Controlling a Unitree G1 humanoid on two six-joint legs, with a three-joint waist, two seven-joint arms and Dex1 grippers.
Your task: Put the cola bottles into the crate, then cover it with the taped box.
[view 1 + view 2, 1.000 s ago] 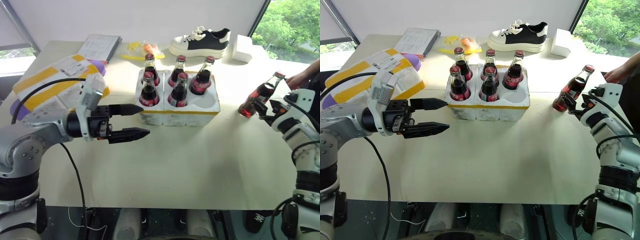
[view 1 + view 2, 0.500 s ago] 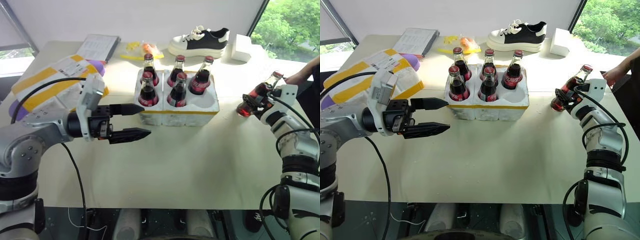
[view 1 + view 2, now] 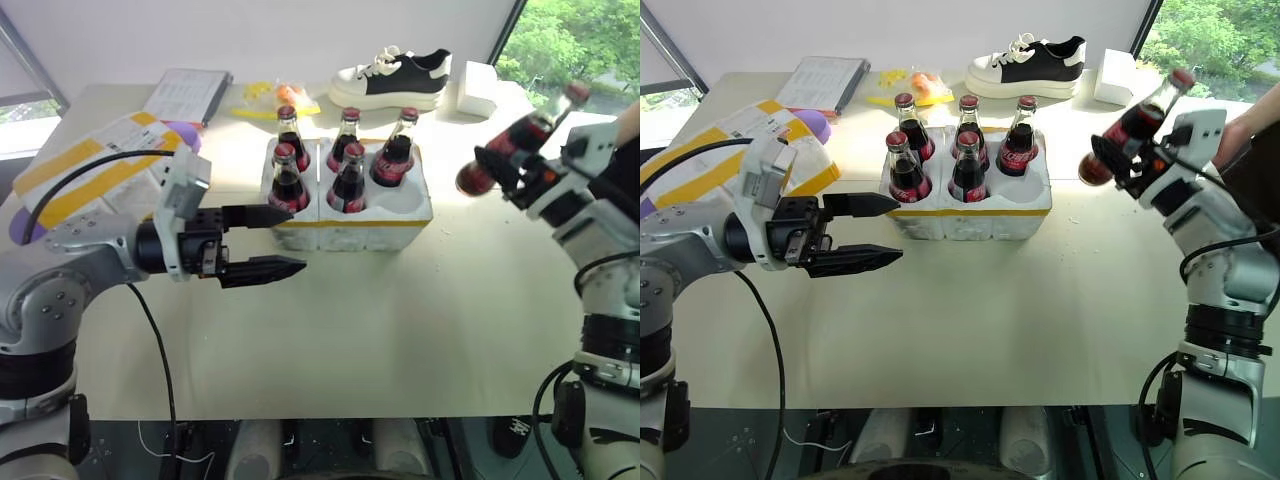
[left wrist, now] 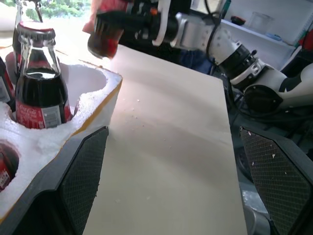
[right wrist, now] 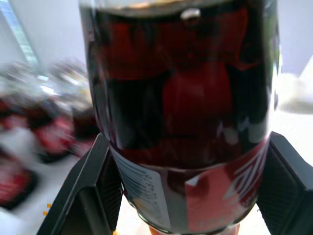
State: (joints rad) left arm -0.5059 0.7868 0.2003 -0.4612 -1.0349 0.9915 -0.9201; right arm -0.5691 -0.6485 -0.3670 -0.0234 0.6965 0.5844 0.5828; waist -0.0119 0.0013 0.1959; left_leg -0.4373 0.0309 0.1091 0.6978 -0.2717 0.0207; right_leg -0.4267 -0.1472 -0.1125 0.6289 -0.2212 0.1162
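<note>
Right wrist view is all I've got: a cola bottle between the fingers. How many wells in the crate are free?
Observer: One. Five bottles stand in the crate; the front right well is empty.
Operator: Is the held bottle upright?
Observer: No. The held bottle is tilted in the right gripper, cap up and away from the crate, off the table.
Operator: Left arm in the way?
Observer: The left gripper is open, just left of the crate's front corner.

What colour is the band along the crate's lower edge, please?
Yellow; the band on the crate shows best in the right eye view.
</note>
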